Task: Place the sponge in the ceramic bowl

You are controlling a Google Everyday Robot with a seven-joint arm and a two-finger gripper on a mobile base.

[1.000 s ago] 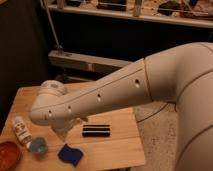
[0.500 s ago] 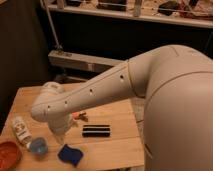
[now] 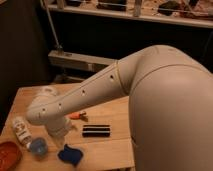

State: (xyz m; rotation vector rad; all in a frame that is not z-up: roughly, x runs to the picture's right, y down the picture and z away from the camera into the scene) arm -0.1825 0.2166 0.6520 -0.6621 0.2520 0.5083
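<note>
Gripper point(image 3: 61, 137) hangs low over the tabletop point(image 3: 112, 150), lower left of the frame. Apart or closed, I cannot tell. The sponge point(image 3: 70, 154) lies flat just below-right of it, long axis roughly left-right. The ceramic bowl point(image 3: 7, 156) sits at the lower-left edge, with a light-blue cup point(image 3: 38, 147) between. No readable writing.
</note>
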